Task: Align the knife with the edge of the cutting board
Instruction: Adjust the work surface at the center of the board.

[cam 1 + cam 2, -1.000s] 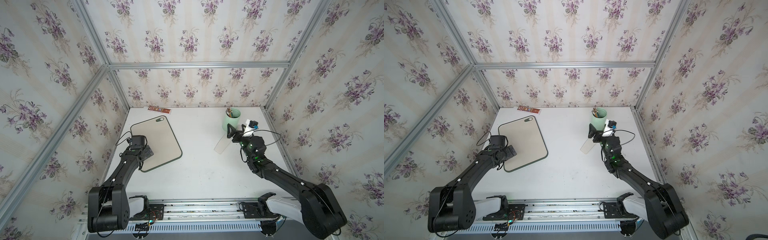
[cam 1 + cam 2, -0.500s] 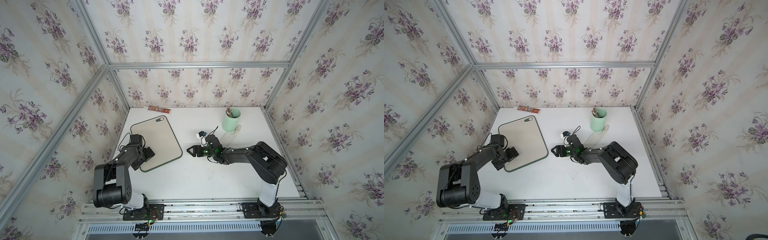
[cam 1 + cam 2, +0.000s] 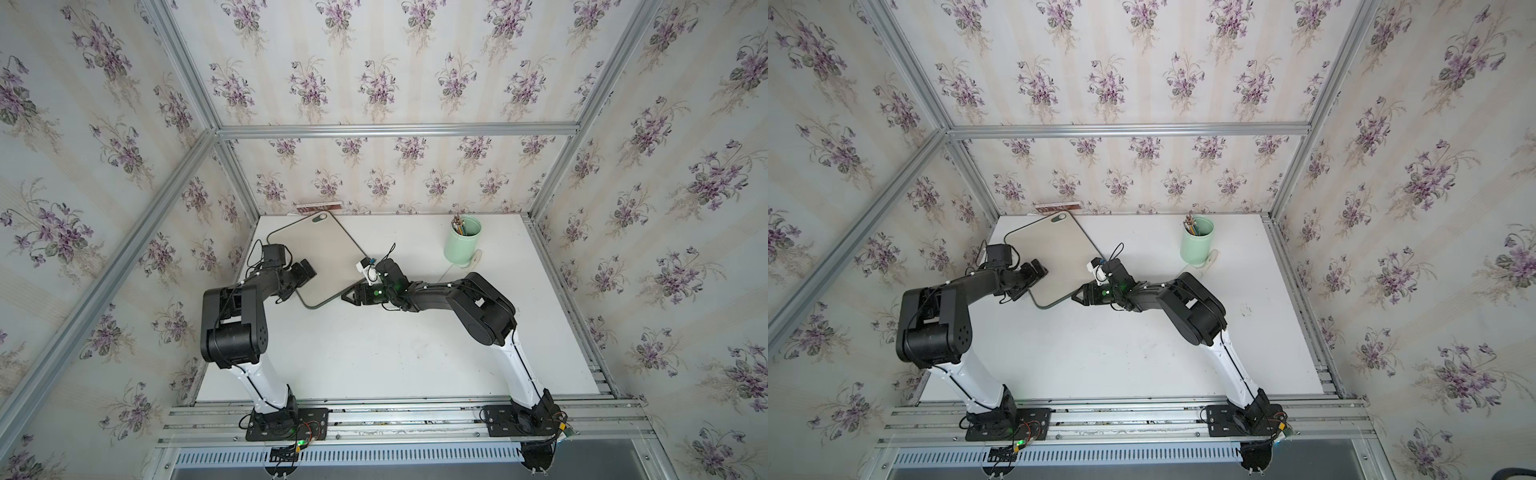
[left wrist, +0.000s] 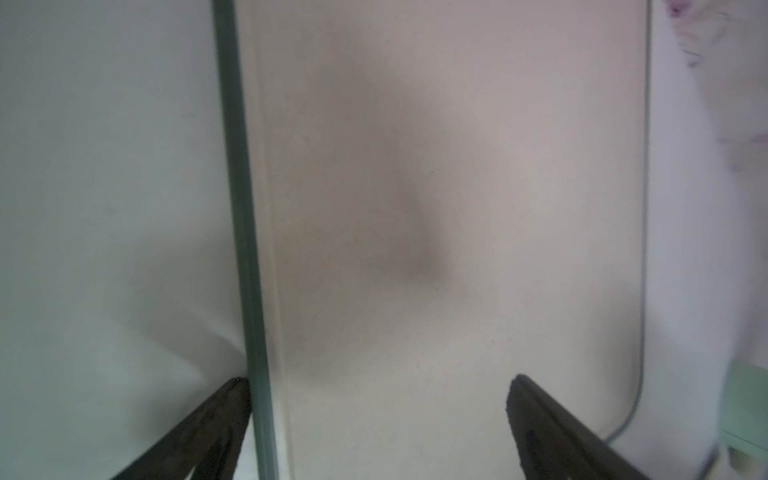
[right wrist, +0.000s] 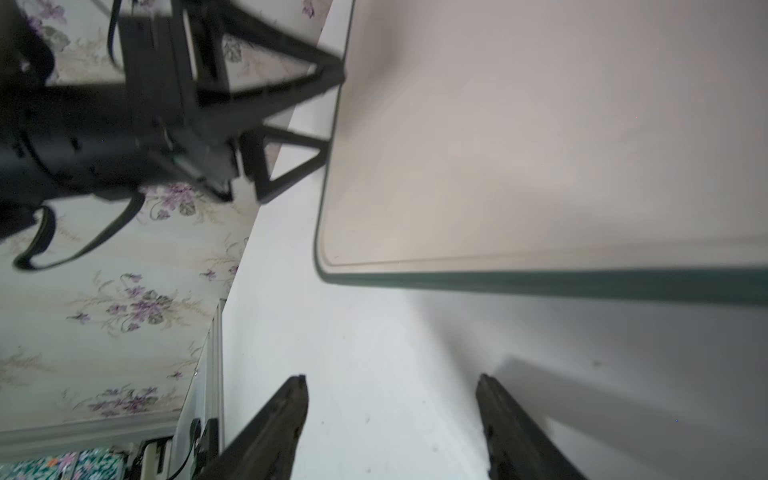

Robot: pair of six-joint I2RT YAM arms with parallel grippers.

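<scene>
The knife (image 3: 475,258) shows only as a pale end beside the cup (image 3: 462,239), the rest lost against the white worktop (image 3: 395,353). In the left wrist view the cutting board (image 4: 415,166) is blurred, and both fingers (image 4: 216,411) are cut off by the picture's edge.

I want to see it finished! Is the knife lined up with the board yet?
Not yet. Done: the board has been pushed back and turned a little. The knife lies by the cup, apart from the board. In hand: both hands are open and empty, the left hand straddling the board's rim, the right hand near its corner. Left: fetch the knife, lay it along an edge.
</scene>
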